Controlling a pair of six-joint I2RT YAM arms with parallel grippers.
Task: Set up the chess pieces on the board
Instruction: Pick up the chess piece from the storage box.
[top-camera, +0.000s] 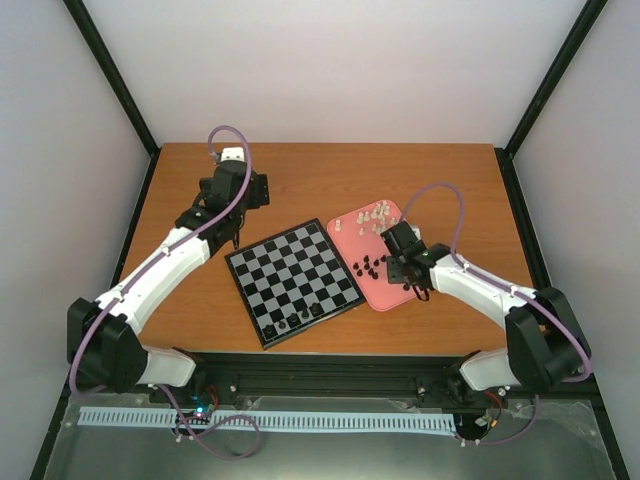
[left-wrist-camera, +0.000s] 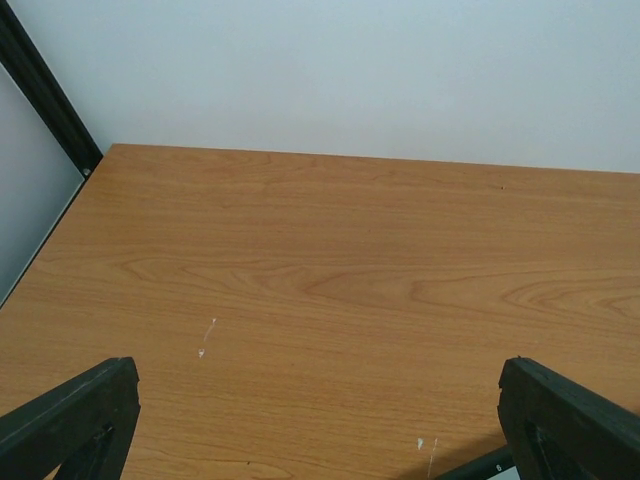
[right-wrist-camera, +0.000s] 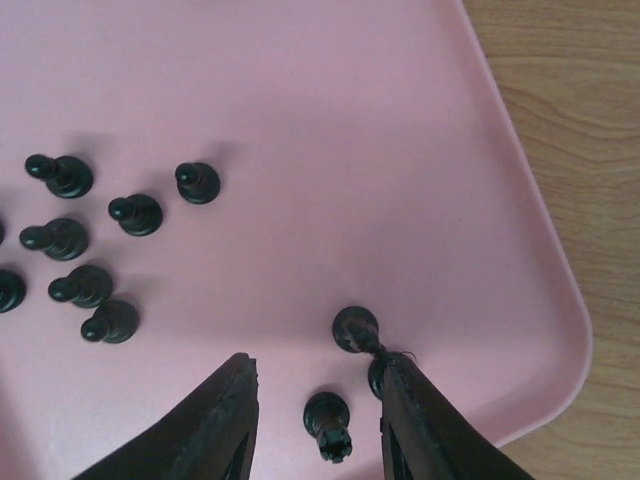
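Note:
The chessboard (top-camera: 292, 280) lies in the middle of the table with five black pieces (top-camera: 297, 322) on its near edge. The pink tray (top-camera: 352, 225) to its right holds cream pieces (top-camera: 376, 214) at the far end and black pieces (top-camera: 370, 266) in the middle. My right gripper (right-wrist-camera: 318, 385) is open over the tray, its jaws either side of a black piece with a crown-like top (right-wrist-camera: 328, 424). Another black piece (right-wrist-camera: 355, 328) stands by the right fingertip (right-wrist-camera: 400, 375). Several black pawns (right-wrist-camera: 136, 213) stand to the left. My left gripper (top-camera: 243, 193) hovers open over bare table beyond the board.
The tray's rim (right-wrist-camera: 560, 290) is close on the right, with wooden table (right-wrist-camera: 580, 110) beyond. In the left wrist view only bare wood (left-wrist-camera: 330, 290), the white back wall and a corner of the board (left-wrist-camera: 488, 467) show.

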